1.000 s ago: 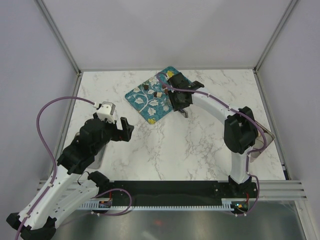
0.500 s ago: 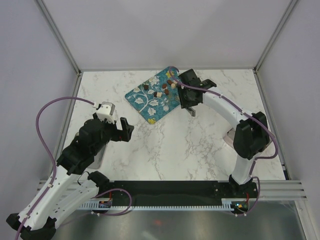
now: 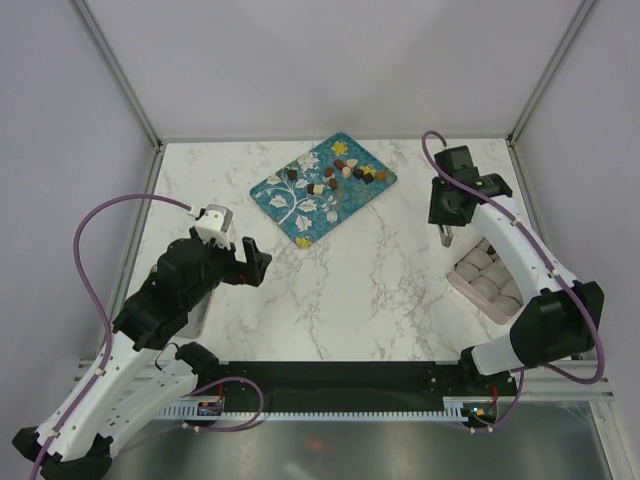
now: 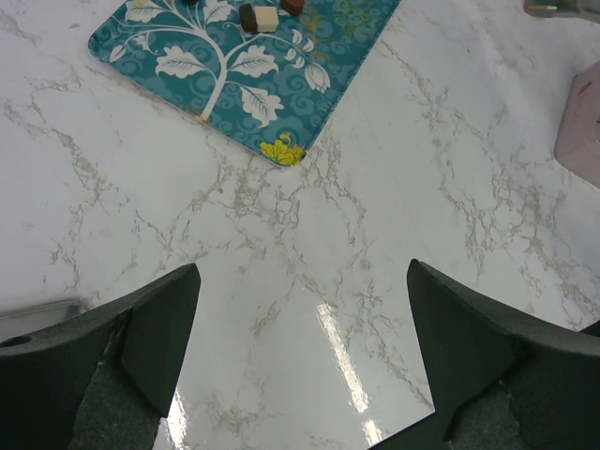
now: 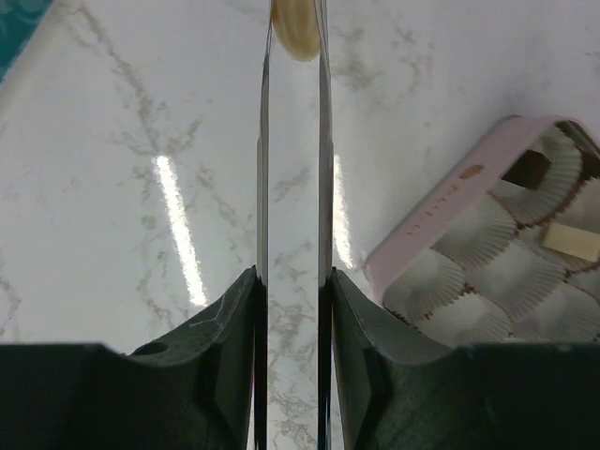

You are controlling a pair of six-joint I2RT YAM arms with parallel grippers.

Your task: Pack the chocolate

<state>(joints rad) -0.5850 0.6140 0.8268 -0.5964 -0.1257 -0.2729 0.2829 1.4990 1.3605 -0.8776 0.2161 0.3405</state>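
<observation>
**A:** Start with the overhead view. What has just changed?

**B:** Your right claw has swung off the teal floral tray. It now hangs over the white marble surface, just beside the pink box of white paper cups. It is clamped on the thin metal tongs. The rest of the small brown and cream chocolate lies scattered across the tray. Your left claw hasn't budged.

**A:** And the left wrist view?

**B:** Its fingers stand wide apart over bare surface with nothing between them. The tray lies ahead.

**A:** Right wrist?

**B:** The tongs' blades run out between the claw's fingers, and a cream piece is pinched at their tip. The box already holds a dark piece and a pale square piece. I'd judge you're mid-transfer, so next you line the tip up over a vacant cup.
</observation>
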